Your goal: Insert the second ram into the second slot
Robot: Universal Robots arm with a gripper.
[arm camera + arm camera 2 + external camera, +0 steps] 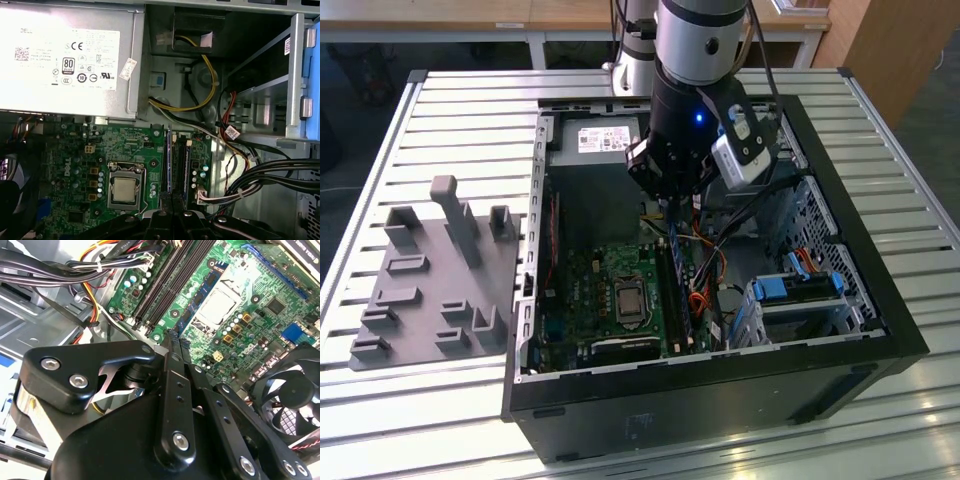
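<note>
The second ram (678, 285) is a thin blue stick standing on edge among the memory slots, just beside the processor socket (123, 189). It also shows in both wrist views (200, 297) (171, 165), running straight away from my fingertips. My gripper (176, 340) hangs over this line of slots inside the open computer case, and its black fingers are drawn together. I cannot tell whether they touch the stick. From outside, the gripper (667, 212) sits low under the arm's wrist. The neighbouring slot, farther from the socket, is empty.
A bundle of black cables (75, 265) runs close beside the slots. The power supply (65, 55) fills the far end of the case, and a fan (290, 385) sits near the socket. The drive bay (800, 290) stands at the exterior view's right. A grey holder block (430, 280) lies outside the case at the left.
</note>
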